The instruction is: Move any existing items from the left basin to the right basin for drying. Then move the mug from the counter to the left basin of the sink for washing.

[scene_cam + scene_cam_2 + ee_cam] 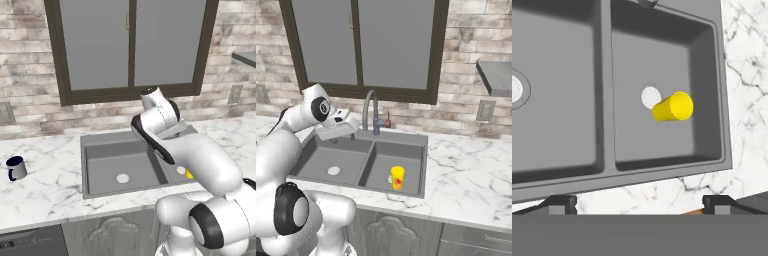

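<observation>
The yellow cup [397, 177] stands in the right basin [408, 165], so the first step looks done — the gripper [639, 202], jaws spread wide and empty, hangs above the sink [311, 150] and must next swing left to the mug [16, 167] on the counter [45, 185]

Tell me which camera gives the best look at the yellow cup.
The right base view: the yellow cup stands upright in the right basin, red-orange mark showing. The hand view shows it from above beside the drain. The left base view shows a yellow sliver behind the arm.
</observation>
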